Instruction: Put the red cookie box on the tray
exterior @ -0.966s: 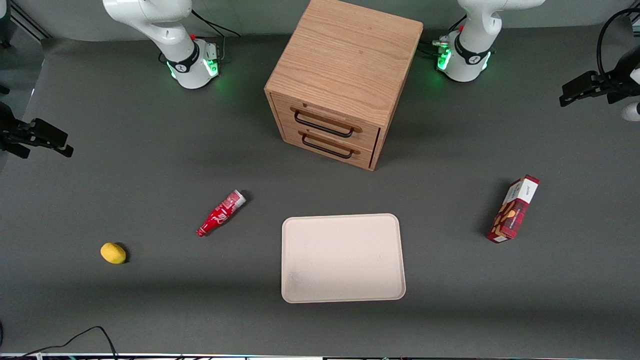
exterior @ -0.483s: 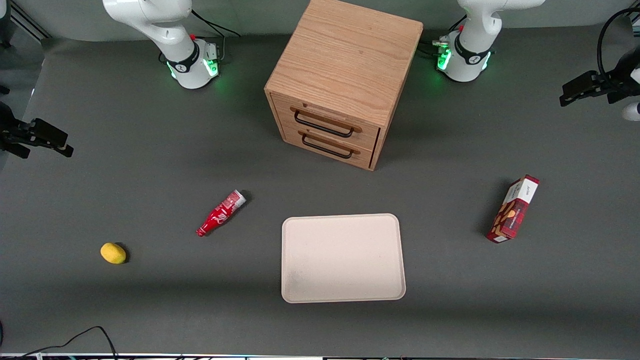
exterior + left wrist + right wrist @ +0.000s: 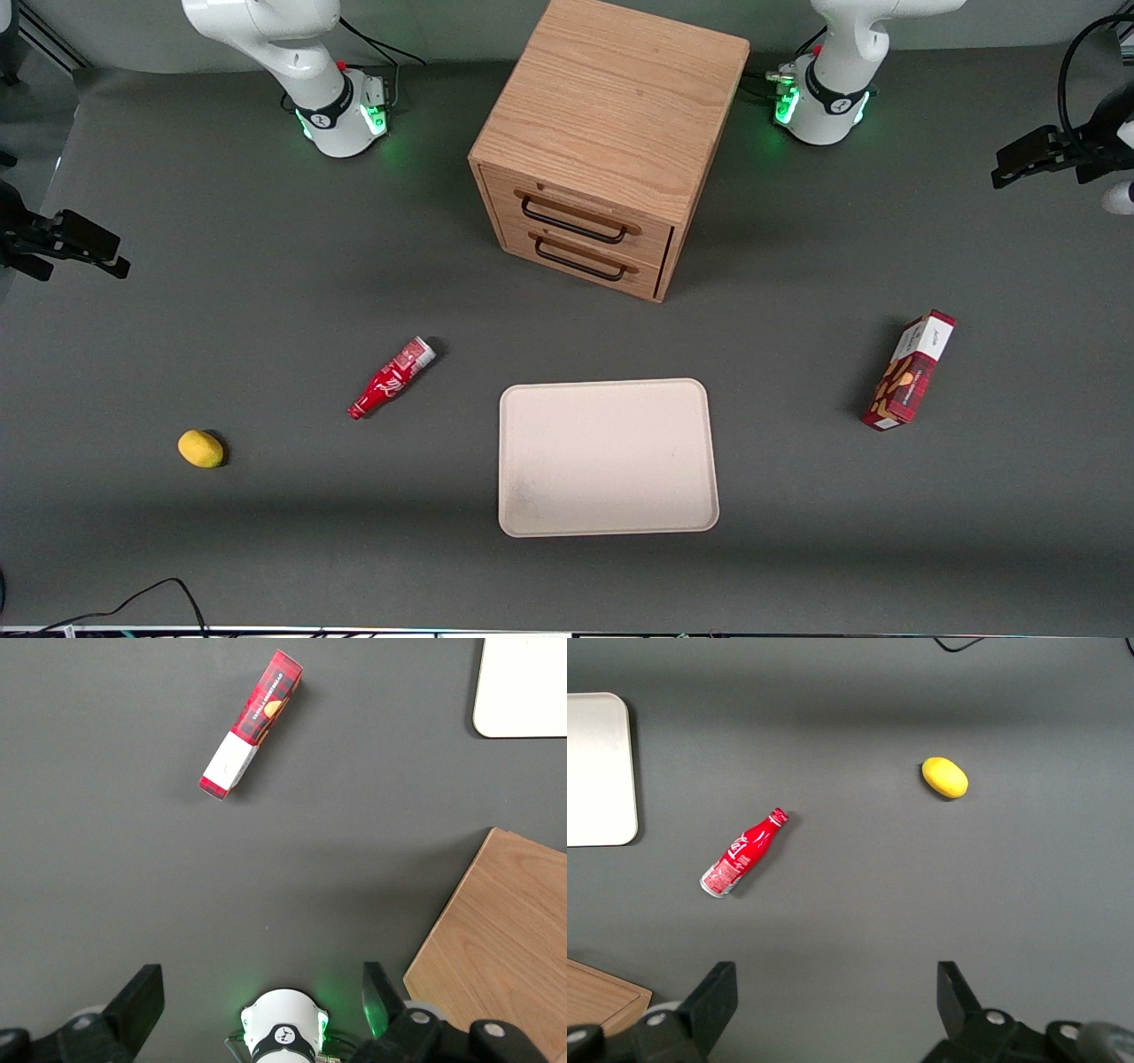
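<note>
The red cookie box [image 3: 910, 370] is a dark-red plaid carton with a white end panel. It rests on the grey table toward the working arm's end, well apart from the tray. It also shows in the left wrist view [image 3: 251, 725]. The beige tray [image 3: 608, 457] lies flat near the table's middle, nearer the front camera than the wooden drawer cabinet; its corner shows in the left wrist view [image 3: 523, 691]. My left gripper [image 3: 1019, 164] hangs high over the table, farther from the front camera than the box. Its fingers are spread wide and hold nothing [image 3: 257, 1005].
A wooden two-drawer cabinet [image 3: 611, 133] stands at the table's back, drawers shut. A red soda bottle [image 3: 392, 378] lies beside the tray toward the parked arm's end, and a yellow lemon [image 3: 200, 448] lies farther that way. The working arm's base [image 3: 824, 97] stands beside the cabinet.
</note>
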You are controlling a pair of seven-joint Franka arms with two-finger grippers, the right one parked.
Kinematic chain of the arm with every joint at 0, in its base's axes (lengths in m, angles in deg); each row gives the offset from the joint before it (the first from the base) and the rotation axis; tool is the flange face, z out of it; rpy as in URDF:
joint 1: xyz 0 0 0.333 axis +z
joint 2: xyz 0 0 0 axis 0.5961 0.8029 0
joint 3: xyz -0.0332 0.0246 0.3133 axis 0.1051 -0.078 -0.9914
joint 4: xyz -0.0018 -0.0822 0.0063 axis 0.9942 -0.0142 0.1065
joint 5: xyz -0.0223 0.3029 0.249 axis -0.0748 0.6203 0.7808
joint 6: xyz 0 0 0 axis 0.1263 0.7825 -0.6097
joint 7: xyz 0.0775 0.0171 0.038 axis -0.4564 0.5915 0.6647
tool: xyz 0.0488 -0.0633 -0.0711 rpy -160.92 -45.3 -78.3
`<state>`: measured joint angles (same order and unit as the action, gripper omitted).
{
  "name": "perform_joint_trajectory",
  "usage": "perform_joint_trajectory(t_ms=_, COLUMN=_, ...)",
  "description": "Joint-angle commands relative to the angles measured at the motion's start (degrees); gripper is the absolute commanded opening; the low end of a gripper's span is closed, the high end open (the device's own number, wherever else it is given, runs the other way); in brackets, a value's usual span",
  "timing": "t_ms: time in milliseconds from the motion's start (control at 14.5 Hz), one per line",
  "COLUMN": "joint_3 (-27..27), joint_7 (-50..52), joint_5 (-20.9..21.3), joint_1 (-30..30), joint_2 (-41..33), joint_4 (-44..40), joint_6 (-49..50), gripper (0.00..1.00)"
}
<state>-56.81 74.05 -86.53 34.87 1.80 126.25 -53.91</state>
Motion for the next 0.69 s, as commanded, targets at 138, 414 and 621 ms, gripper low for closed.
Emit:
perform_joint_trajectory(t_ms=138, joint_3=-0.29, joint_7=-0.46, joint_5=-0.02, joint_1=-0.39, joint_2=0.54, joint_4=-1.41, joint_6=1.13, gripper=1.00)
perform_joint_trajectory(t_ms=414, joint_3=-0.38, joint_7=-0.64, joint_5=-0.02, joint_1=-0.31, joint_2=0.62, joint_4=-1.50, joint_6=0.95, gripper=1.00)
perform_joint_trajectory(t_ms=621, joint_3=-0.38, joint_7=-0.73, joint_5=-0.02, joint_1=-0.39, joint_2=0.62, joint_4=-1.50, joint_6=0.95, gripper=1.00)
